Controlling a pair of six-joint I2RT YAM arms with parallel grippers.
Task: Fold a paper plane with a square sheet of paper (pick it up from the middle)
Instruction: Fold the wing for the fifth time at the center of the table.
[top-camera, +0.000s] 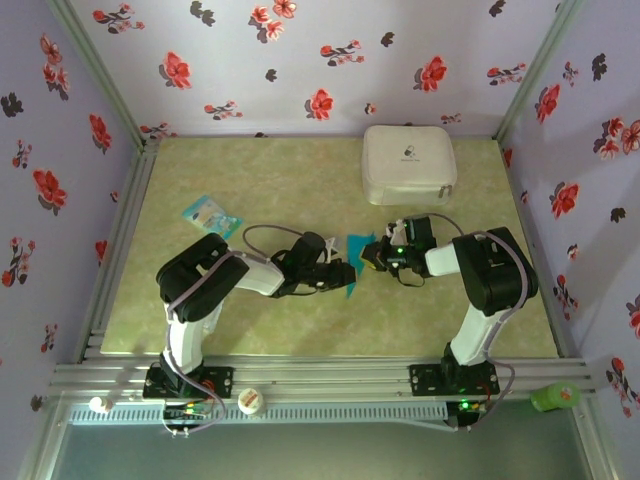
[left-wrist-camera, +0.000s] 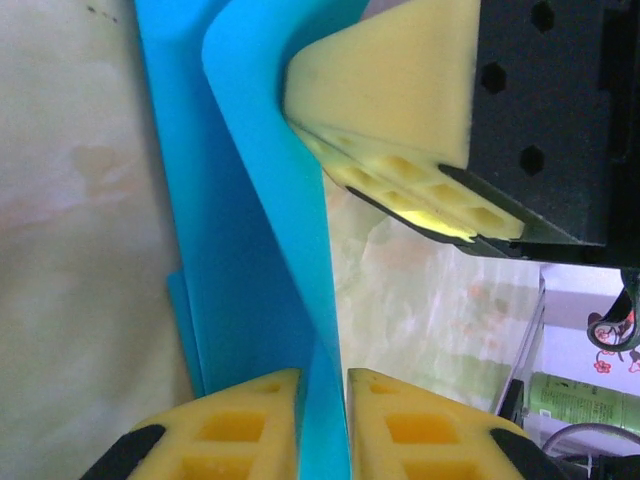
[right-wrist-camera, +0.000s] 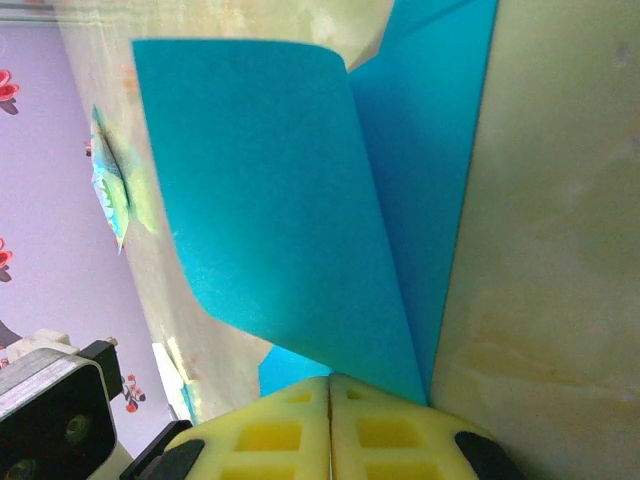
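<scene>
1. Sheet (top-camera: 357, 246): teal, part-folded, about mid-tabletop (top-camera: 250, 180), slightly right of centre, between the two wrists. One flap stands up curled, the rest lies flat.
2. Left fingers (left-wrist-camera: 240, 425): part open around the sheet (left-wrist-camera: 240, 250), with the thin edge loose between the pads.
3. Right fingers (right-wrist-camera: 265, 435): closed, pinching the raised flap (right-wrist-camera: 270, 200) at its base.
4. Handling, my read: very light, floppy and smooth. It takes a crease easily. It likely buckles if pushed and tears if the arms pull apart.
5. Best hold: shallow pinch close to the fold line, not out on the free flap. Keep slack between the two grips.
6. White case (top-camera: 408, 163) at the far edge and pale packet (top-camera: 210, 213) toward the left edge are both well apart from the sheet.
</scene>
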